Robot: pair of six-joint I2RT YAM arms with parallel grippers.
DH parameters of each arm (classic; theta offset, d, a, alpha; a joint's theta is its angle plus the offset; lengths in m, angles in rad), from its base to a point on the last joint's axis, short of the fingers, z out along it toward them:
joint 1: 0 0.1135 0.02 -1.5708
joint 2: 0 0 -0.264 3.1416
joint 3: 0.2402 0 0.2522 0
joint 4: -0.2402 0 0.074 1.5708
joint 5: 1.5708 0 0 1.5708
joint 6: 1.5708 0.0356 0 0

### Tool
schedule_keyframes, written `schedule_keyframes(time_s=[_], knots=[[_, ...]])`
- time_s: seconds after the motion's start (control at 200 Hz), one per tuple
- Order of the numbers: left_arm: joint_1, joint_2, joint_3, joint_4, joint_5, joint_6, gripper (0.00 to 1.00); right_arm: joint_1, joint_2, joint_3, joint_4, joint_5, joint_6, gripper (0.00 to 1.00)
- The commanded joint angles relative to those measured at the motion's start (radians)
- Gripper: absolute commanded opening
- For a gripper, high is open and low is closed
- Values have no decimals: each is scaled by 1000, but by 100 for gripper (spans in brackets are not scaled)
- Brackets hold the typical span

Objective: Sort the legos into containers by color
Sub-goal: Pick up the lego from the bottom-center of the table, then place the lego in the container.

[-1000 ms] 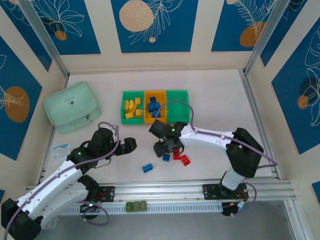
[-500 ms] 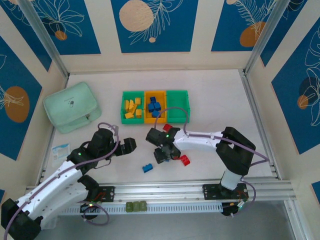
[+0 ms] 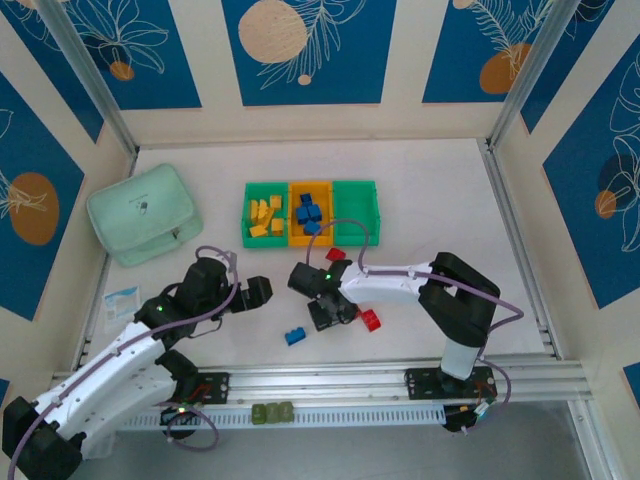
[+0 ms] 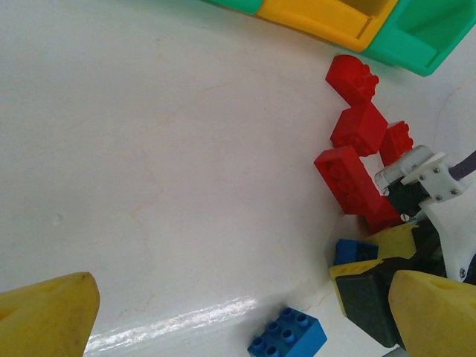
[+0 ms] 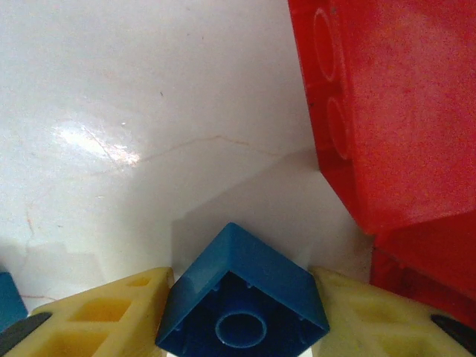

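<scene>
White tabletop (image 3: 430, 200) enclosed by blue-and-cream panels. Containers (image 3: 311, 235) set at far centre: yellow bricks (image 3: 264, 217) lodged in left green bin, blue bricks (image 3: 308, 213) in orange middle bin. Right gripper (image 3: 328, 312) lowered near centre of table, yellow pads (image 5: 97, 316) closing on both sides of blue brick (image 5: 242, 297), brick not yet grasped. Red bricks (image 4: 357, 141) scattered just beside it, on right and far sides. Second blue brick (image 3: 294, 336) seen loose on table, nearer and leftward. Left gripper (image 3: 262, 290) spread wide, released, above bare table.
</scene>
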Motion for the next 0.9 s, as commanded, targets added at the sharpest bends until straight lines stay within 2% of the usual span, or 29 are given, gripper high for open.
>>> schedule_keyframes(time_s=[0.0,0.335,0.51,0.67,0.895], knots=[[-9,0,-10,-4,-18,0,99,-5,-15,7,-6,20,17,47],[-8,13,37,-34,-43,34,99,-37,-141,47,-64,46,-25,45],[-5,60,103,-53,-60,80,99,-140,-182,120,-48,24,-118,45],[0,117,124,-6,-66,79,99,-245,-90,267,18,64,-227,46],[22,200,179,21,-92,99,99,-355,154,542,51,76,-315,45]])
